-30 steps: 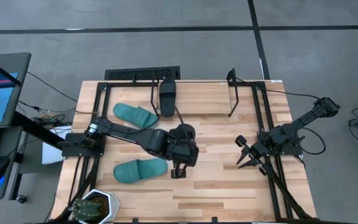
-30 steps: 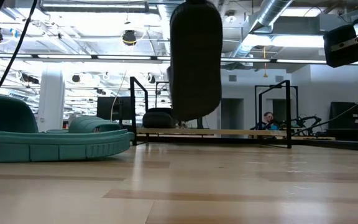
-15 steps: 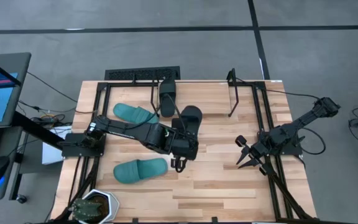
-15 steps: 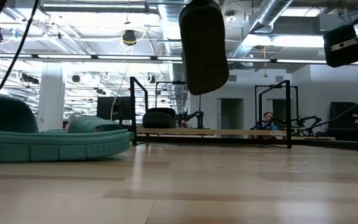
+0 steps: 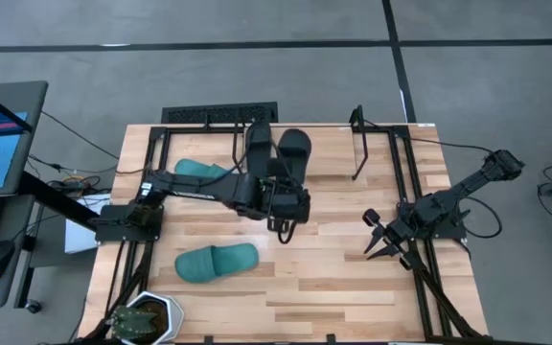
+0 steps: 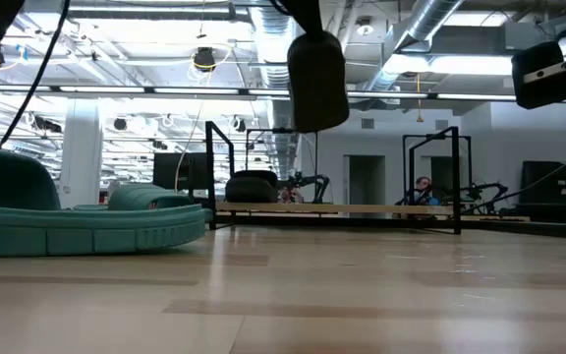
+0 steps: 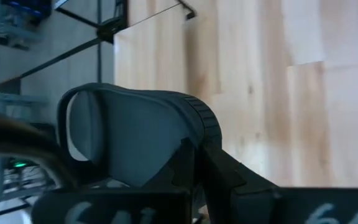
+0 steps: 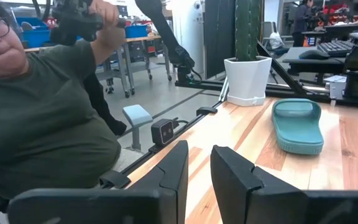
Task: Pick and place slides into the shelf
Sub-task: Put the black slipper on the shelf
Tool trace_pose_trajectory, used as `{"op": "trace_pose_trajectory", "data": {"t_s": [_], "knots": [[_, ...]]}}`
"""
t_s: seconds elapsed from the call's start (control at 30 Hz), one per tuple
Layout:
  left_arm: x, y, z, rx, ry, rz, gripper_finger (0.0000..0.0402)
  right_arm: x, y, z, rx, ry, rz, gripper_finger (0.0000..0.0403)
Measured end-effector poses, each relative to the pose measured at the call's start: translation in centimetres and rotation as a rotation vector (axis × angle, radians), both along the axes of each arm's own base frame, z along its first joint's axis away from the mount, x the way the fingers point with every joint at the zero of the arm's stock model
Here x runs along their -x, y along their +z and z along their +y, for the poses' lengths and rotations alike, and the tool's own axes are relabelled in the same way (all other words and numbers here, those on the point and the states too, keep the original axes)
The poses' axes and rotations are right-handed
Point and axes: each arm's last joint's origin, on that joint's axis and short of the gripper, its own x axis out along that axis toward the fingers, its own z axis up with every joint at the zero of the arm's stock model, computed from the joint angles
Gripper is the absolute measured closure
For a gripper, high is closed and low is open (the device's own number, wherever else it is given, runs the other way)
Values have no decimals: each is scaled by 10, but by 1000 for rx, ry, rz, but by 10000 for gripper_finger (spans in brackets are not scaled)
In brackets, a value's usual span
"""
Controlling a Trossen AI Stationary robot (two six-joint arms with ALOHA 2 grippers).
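The left end effector (image 5: 286, 196) is stretched out over the middle of the wooden surface (image 5: 353, 287), its fingers pressed tight onto a black slide (image 5: 293, 153) that hangs clear of the wood. From above, that slide sits just beside a second black slide (image 5: 257, 149) already resting in the shelf (image 5: 357, 144), the low rack of thin black rods at the far edge of the surface. From table height the carried slide (image 6: 317, 79) dangles high up, sole facing this way, well above the boards. The left wrist camera sees it close up, strap arching over the footbed (image 7: 135, 134), caught between the dark fingers (image 7: 229, 180).

Two teal slides lie on the wood. One (image 5: 217, 262) rests flat near the front left, well apart from the shelf. The other (image 5: 199, 170) lies farther back, partly hidden under the left arm, near the shelf's left post.

The right end effector (image 5: 379, 240) waits low by the right side of the surface, holding nothing; its fingers (image 8: 173, 171) stand only a little apart. Past them, its wrist camera shows a teal slide (image 8: 298, 124), a potted cactus (image 8: 248, 74) at the surface's corner, and a person in a dark green shirt (image 8: 42, 118) sitting beside the surface.
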Motion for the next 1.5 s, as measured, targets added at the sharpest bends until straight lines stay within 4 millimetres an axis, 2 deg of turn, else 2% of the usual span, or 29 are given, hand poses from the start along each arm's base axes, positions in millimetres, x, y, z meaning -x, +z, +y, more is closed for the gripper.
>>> {"op": "trace_pose_trajectory", "data": {"t_s": [0.17, 0.33, 0.67, 1.03, 1.5], "knots": [[-5, -4, 19, -33, 33, 2, 401, 0, 0, 0, 1, -1, 2, 344], [-11, 0, 36, -53, 94, -66, 401, 0, -1, 0, 3, -2, 5, 344], [-11, 0, 64, -69, 165, -69, 401, 0, -1, 0, 4, -3, 6, 344], [-11, 1, 76, -131, 166, -44, 401, 0, -4, 0, 26, -2, 28, 344], [-2, -5, 73, -88, 157, 62, 401, 0, -5, 0, 34, 1, 44, 344]]}}
